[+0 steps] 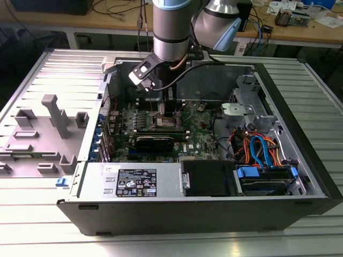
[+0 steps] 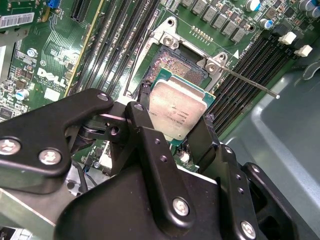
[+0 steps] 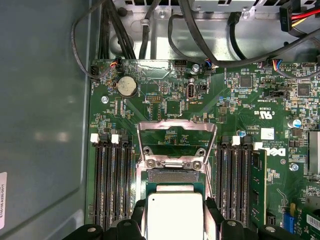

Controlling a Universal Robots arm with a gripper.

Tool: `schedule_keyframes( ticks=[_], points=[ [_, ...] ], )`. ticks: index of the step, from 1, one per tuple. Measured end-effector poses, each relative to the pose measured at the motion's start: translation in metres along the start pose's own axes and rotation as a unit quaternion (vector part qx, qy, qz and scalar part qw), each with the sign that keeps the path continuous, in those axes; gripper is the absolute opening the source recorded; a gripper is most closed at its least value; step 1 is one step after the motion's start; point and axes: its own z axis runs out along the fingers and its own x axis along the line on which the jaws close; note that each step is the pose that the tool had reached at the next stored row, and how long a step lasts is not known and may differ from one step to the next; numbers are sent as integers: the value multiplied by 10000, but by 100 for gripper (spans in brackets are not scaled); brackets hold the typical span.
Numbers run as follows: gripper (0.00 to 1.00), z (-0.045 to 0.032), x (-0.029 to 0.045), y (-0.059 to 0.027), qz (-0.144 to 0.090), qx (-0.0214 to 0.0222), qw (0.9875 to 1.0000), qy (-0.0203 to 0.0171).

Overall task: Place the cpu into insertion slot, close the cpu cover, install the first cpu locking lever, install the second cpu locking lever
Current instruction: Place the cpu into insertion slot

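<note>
The cpu [image 2: 175, 112] is gripped on two opposite edges by the black fingers [image 2: 145, 132] of the gripper [image 2: 172, 127], which is clenched on the chip. The same grasp is seen in the first wrist view, where the dull silver top is framed by the two fingertips. The chip is carried just over the insertion slot [image 2: 172, 64] and overlaps it only in part. The dark pin field is left uncovered beyond the chip's far edge. In the second wrist view the chip appears slightly tilted, so it is judged not yet seated. Whether any edge touches the socket cannot be told.

The cpu cover [image 3: 176, 124] is swung open and laid back past its hinge, with green board seen through its window. One locking lever [image 2: 250, 82] is seen released, a thin rod standing away from the socket. The socket is flanked on both sides by banks of memory slots [image 3: 112, 185].

In the exterior view the gripper is set low inside the open computer case [image 1: 187, 217], over the motherboard. From it, the power supply [image 1: 134, 182] is found at six o'clock, the drive bay [image 1: 262, 155] with blue and orange cables at four o'clock, and the grey fixture blocks [image 1: 51, 120] at nine o'clock, outside the case.

The first step is judged nearly but not fully done. The cover is not closed and neither lever is installed.
</note>
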Motion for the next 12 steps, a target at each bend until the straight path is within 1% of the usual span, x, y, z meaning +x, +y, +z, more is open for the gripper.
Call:
schedule_keyframes(
  ticks=[4,5,7,12],
  points=[
    [55,10,0,0,0,0,10000,-7],
    [55,20,0,0,0,0,10000,-12],
    [55,49,5,-1,0,1,10000,-38],
    [55,118,11,-2,5,1,10000,-41]
  ],
)
